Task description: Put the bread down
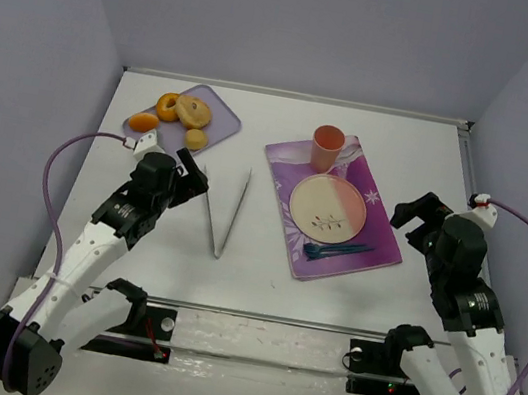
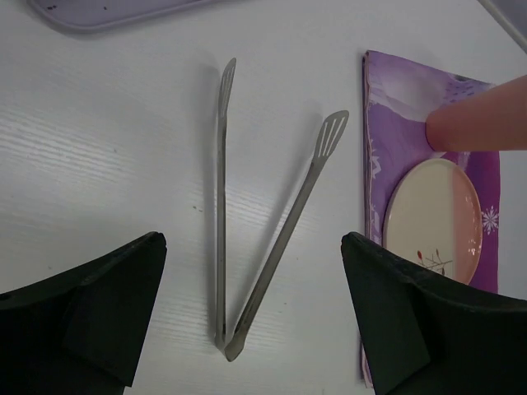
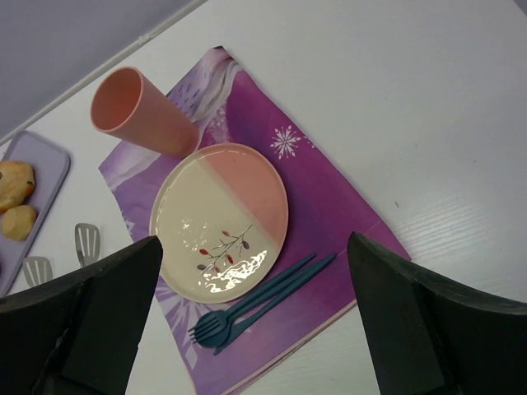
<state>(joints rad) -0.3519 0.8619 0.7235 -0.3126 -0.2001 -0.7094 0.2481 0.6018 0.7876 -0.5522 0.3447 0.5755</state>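
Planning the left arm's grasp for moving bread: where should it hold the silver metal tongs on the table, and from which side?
Grip the silver metal tongs across both arms, about midway, coming straight down from above: they lie flat in an open V, hinge nearest the robot.

Plate [image 3: 218,218] on purple placemat [image 3: 329,206].

White-shelled left arm [image 1: 93,248] and right arm [image 1: 487,348], black joints, black wedge-shaped fingers [image 2: 82,317], lilac cables [image 1: 54,162] looping off each wrist
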